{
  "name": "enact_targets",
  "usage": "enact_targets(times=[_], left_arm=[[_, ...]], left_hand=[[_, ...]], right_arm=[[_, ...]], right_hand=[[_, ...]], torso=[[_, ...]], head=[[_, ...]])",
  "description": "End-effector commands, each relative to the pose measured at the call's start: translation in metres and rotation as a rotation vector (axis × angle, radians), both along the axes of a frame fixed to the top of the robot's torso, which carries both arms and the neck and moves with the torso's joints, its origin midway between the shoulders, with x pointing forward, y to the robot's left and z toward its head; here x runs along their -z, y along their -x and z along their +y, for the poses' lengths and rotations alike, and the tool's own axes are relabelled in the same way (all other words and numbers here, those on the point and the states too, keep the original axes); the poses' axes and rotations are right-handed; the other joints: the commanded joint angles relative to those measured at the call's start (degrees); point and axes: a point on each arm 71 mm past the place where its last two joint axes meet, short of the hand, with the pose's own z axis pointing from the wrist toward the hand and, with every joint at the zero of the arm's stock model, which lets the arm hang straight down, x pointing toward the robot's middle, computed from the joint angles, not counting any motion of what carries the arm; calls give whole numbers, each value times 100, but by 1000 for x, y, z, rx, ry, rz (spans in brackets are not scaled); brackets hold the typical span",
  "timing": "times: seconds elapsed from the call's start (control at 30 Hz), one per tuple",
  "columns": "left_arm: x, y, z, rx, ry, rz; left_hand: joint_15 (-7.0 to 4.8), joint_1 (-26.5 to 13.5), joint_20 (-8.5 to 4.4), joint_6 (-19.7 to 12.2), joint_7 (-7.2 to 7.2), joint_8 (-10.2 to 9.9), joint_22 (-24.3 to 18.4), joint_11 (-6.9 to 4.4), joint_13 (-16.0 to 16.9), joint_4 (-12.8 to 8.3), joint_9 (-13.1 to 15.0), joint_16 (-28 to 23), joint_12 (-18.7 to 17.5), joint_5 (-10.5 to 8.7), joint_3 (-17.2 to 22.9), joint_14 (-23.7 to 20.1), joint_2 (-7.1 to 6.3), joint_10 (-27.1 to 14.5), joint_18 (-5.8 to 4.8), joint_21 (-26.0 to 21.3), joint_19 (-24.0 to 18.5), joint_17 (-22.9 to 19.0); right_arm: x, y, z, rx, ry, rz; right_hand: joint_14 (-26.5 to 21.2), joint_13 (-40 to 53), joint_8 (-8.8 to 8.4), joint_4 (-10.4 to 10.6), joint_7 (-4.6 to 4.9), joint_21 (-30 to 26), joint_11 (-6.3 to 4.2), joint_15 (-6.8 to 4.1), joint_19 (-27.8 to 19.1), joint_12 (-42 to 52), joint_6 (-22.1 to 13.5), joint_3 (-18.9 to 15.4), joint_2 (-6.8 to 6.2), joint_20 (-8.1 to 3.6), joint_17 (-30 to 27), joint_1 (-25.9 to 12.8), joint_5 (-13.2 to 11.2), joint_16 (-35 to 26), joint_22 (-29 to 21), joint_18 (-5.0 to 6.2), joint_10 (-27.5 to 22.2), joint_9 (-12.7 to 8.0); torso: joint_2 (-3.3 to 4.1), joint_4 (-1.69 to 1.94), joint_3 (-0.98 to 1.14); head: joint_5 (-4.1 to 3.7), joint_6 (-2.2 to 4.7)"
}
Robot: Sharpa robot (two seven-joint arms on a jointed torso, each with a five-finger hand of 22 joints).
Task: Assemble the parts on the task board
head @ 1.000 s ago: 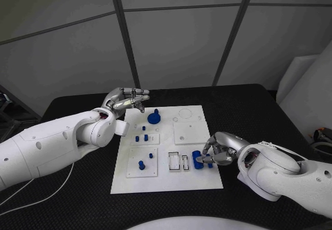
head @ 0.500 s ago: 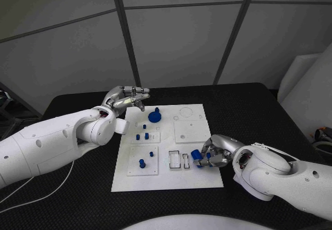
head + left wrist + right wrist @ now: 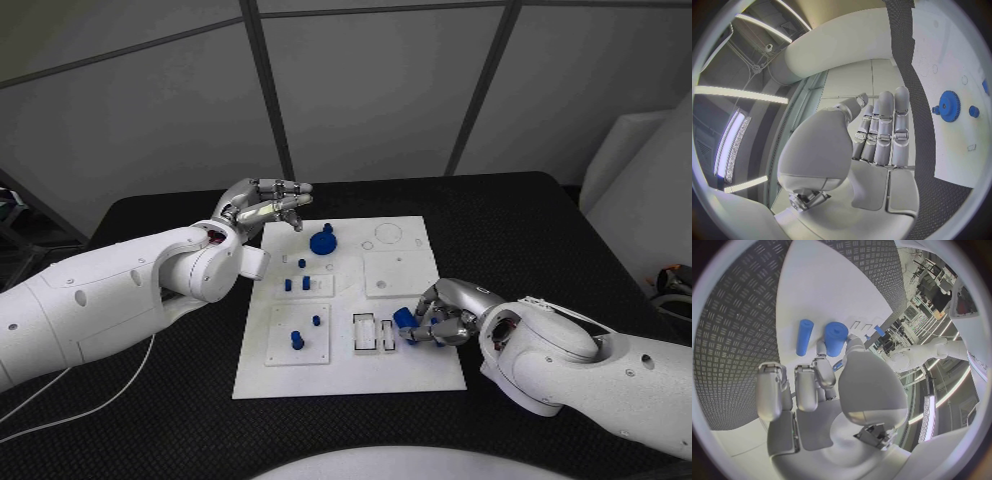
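Note:
The white task board (image 3: 418, 372) lies in the middle of the black table. My right hand (image 3: 444, 321) is low over the board's near right part. Its thumb and a finger pinch one end of a thick blue cylinder (image 3: 405, 320) (image 3: 836, 338), beside the two upright slots (image 3: 374, 335). A thinner blue rod (image 3: 804, 336) lies on the board right next to it. My left hand (image 3: 268, 206) (image 3: 879, 135) hovers above the board's far left corner, fingers straight and side by side, holding nothing. A blue gear (image 3: 323, 241) (image 3: 948, 105) stands just beyond its fingertips.
Small blue pegs stand in the left blocks (image 3: 296, 285) (image 3: 297, 341). A plain white square block (image 3: 394, 274) sits on the board's right half, with a round recess (image 3: 388, 237) beyond it. A white cable (image 3: 87, 400) trails over the table at the near left.
My right hand has barely moved, keeping the thick blue cylinder beside the slots. The left hand has stayed where it was.

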Motion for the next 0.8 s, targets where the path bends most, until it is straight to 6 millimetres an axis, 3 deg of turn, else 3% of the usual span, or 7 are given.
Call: enact_targets(times=[0.03, 0.2, 0.37, 0.63, 0.8], left_arm=[[-2, 0, -1, 10, 8, -8], [-2, 0, 0, 9, 8, -8], [-1, 0, -1, 10, 8, -8], [-1, 0, -3, 13, 10, -7], [-1, 0, -4, 15, 10, -7]], left_hand=[[11, -6, -3, -28, 4, -18, -8, 12, -6, -1, -1, 9, 19, 5, -23, -39, 41, -43, -60, -23, -52, -6], [11, -6, -3, -28, 4, -18, -8, 12, -6, -1, -1, 9, 19, 5, -23, -39, 41, -43, -60, -23, -52, -6], [11, -6, -3, -28, 4, -18, -8, 12, -6, -1, -1, 9, 19, 5, -23, -39, 41, -43, -60, -23, -52, -6], [12, -10, -1, -29, 4, -17, -9, 13, -7, 2, -1, 14, 29, 7, -29, -42, 49, -51, -59, -25, -54, -12], [12, -10, -1, -29, 4, -17, -9, 13, -7, 2, -1, 14, 29, 7, -29, -42, 49, -51, -59, -25, -54, -12]], right_arm=[[2, 2, -5, 38, -2, -9], [-6, 8, -6, 65, -63, -34], [-14, 15, -5, 91, -151, -41], [-20, 19, 5, 80, -218, -44], [-17, 18, 18, 45, -228, -14]], right_hand=[[331, 63, 44, -13, -36, 51, -7, -43, 176, 60, 50, 37, 63, -39, 59, 134, 104, 47, 986, -61, 76, 35], [329, 105, 80, -8, -62, 61, -30, -62, 186, 78, 100, 26, 88, -56, 63, 216, 289, 47, 999, -64, 99, 68], [333, 127, 82, -18, -71, 91, -39, -70, 218, 90, 109, 19, 84, -63, 90, 260, 333, 59, 1037, -75, 113, 77], [334, 125, 83, -8, -72, 104, -41, -72, 231, 85, 116, 16, 94, -66, 92, 258, 347, 60, 1052, -80, 113, 81], [331, 111, 81, 1, -71, 95, -40, -72, 221, 67, 119, 8, 96, -67, 80, 247, 351, 54, 1041, -76, 105, 82]], torso=[[0, -9, 4], [-2, -18, 16], [-17, 3, -10], [-2, 18, -4], [4, 6, -1]], head=[[15, -2], [35, -5], [3, 0], [18, 36], [43, 39]])
